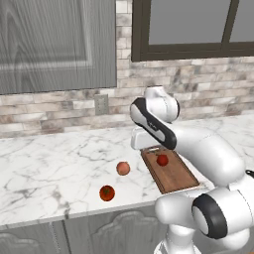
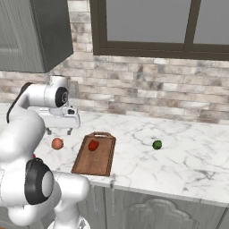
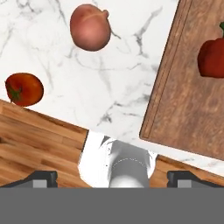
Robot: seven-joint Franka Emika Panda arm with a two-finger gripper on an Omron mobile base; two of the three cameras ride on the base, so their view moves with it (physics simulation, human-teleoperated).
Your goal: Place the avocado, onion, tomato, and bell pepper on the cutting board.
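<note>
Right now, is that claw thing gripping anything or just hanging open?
Gripper: open and empty, hovering over the counter beside the cutting board.

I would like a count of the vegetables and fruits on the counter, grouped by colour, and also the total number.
Deep red: 1, the bell pepper, lying on the cutting board
Orange-red: 1, the tomato, on the counter
Pale peach-pink: 1, the onion, on the counter
Dark green: 1, the avocado, on the counter
Total: 4
</note>
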